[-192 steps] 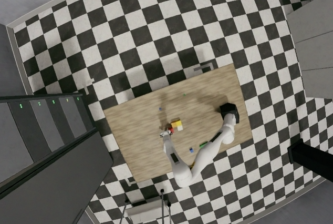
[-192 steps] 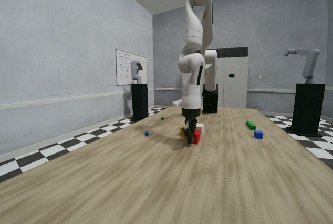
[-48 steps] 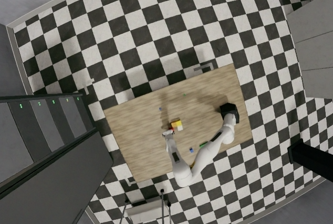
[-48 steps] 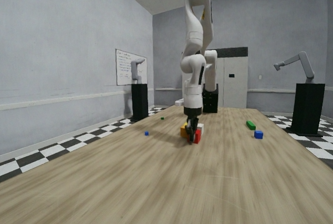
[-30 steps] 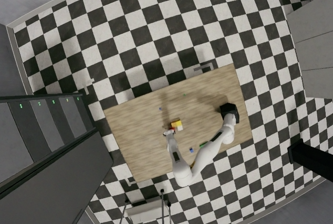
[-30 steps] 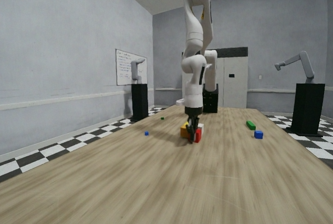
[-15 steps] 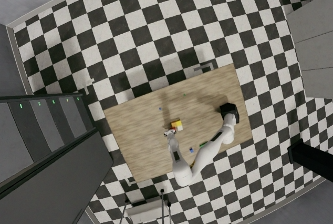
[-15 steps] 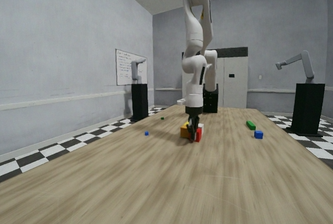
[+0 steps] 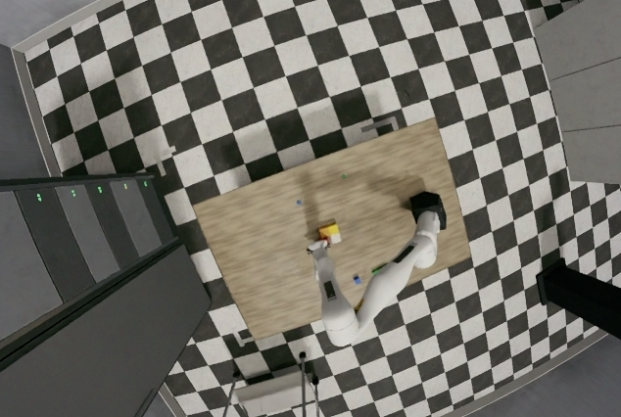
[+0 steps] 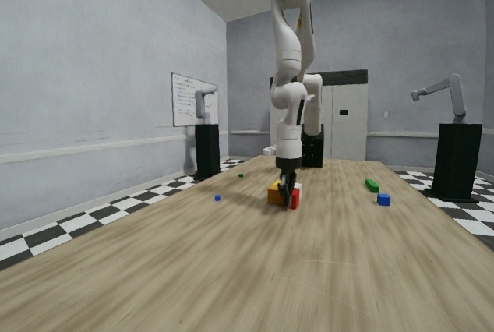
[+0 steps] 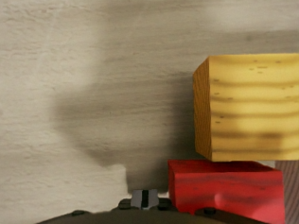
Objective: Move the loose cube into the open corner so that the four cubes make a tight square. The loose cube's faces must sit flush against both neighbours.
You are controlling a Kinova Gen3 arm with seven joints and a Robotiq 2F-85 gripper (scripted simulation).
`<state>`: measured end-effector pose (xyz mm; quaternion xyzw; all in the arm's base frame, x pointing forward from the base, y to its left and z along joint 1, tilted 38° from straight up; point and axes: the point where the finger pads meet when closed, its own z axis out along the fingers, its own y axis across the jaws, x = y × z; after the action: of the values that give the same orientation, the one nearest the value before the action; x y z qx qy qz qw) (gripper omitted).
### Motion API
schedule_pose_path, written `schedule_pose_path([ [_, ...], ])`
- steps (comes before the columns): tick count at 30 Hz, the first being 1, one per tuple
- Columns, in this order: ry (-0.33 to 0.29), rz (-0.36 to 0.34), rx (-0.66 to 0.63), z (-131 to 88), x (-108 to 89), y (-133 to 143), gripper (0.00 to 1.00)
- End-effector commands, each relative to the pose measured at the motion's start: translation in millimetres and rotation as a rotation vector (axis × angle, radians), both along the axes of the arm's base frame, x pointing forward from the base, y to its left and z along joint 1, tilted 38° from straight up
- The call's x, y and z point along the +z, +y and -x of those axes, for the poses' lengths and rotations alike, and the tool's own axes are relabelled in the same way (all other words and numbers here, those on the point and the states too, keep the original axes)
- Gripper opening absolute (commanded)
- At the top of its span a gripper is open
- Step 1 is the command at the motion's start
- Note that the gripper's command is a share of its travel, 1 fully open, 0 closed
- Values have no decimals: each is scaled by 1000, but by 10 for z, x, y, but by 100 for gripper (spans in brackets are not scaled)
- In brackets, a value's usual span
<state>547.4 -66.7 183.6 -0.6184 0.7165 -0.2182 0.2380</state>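
My gripper is shut and empty, low at the table, close beside the left face of the red cube in the wrist view. Whether it touches that face is unclear. The yellow cube lies above the red one in the wrist view. The red cube sticks out left past it, so their left faces are not in line. A white cube sits beside the yellow one. An orange side shows at the group. The gripper and wrist partly hide the red cube in the top and exterior views.
Small blue cubes, a small green block and a long green block lie elsewhere on the wooden table. A brown surface shows at the wrist view's right edge.
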Motion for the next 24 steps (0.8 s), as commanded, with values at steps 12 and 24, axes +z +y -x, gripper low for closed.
schedule_pose_path([
  [12,0,0,-2,45,-27,-6,10],
  [24,0,0,-2,71,-48,-1,10],
])
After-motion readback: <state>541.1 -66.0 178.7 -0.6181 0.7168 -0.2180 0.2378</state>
